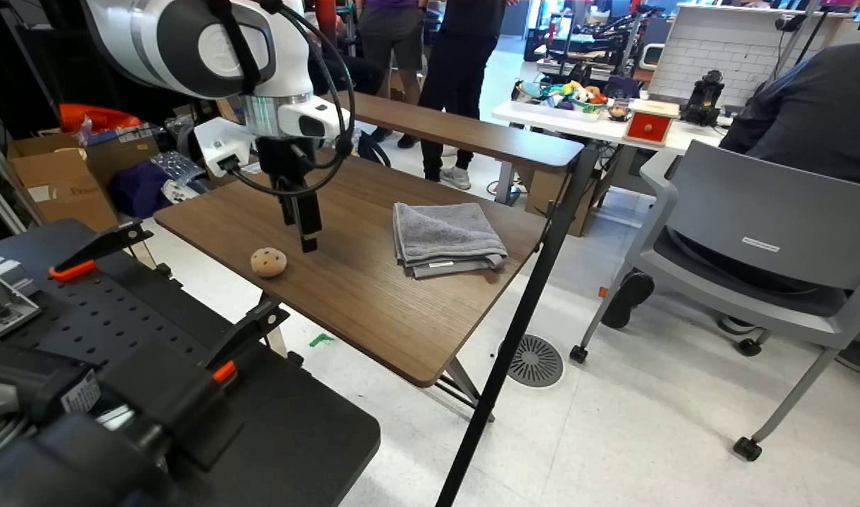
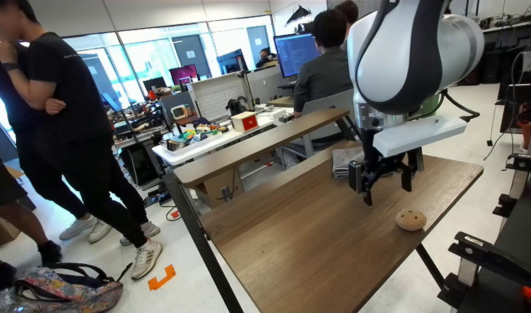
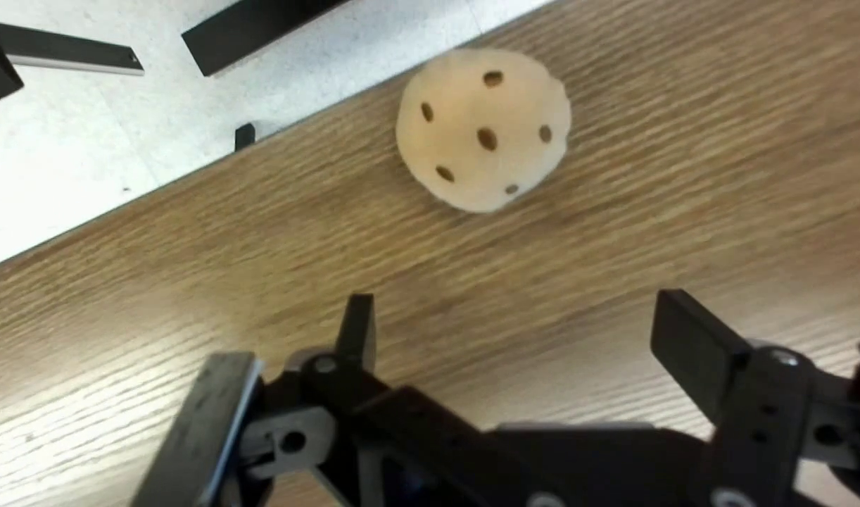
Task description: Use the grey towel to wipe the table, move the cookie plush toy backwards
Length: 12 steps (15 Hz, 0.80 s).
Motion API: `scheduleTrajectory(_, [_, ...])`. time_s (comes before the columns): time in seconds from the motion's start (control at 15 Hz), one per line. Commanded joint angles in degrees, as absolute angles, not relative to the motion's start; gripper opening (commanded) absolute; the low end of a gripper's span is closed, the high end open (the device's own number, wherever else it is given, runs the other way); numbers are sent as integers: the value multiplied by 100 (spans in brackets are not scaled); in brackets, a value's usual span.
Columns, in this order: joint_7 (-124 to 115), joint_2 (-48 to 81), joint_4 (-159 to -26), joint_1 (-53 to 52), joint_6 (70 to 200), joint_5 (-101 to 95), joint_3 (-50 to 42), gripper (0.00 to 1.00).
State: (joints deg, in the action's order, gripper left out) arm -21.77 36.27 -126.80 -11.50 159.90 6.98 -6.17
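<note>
the cookie plush toy (image 3: pixel 483 130) sits in the upper middle of the wrist view, pale and rounded, its dark spots in full sight; it rests on the wood-grain table (image 3: pixel 155 282), close to the table's edge. the gripper (image 3: pixel 516 313) comes in from the bottom of that view with its jaws spread wide, tabletop showing between them, and the toy lies just beyond, apart from them. in an exterior view the jaws also stand apart, right of centre, above the table and beneath the white arm (image 2: pixel 385 56), with the toy lower and to their right. seen from the side in an exterior view (a black cable (image 1: pixel 343 146) loops past the gripper there), the jaws nearly overlap, so the gap is hard to read.

the grey towel (image 1: pixel 447 236) shows in the exterior views alone, folded on the table: in an exterior view it is whole, right of centre, a pale label (image 1: pixel 442 265) at its lower edge, while in an exterior view the towel (image 2: pixel 346 163) is partly hidden behind the gripper. an exterior view takes in a patterned backpack (image 2: pixel 74 295) at the lower left, orange tape (image 2: pixel 170 273) on the floor (image 2: pixel 187 261) to its right; a round floor grate (image 1: pixel 535 360), lower and right of centre, shows only in an exterior view.
</note>
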Motion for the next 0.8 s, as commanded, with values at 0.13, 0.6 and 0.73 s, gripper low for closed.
scheduleTrajectory(0.13, [-1374,3453,-13044,-551,15615,727,-55,100])
scheduleTrajectory(0.6, [-1551,3634,-13033,-648,15289,730,-82,80])
scheduleTrajectory(0.73, [-1543,3675,-13011,-613,15263,770,-42,66])
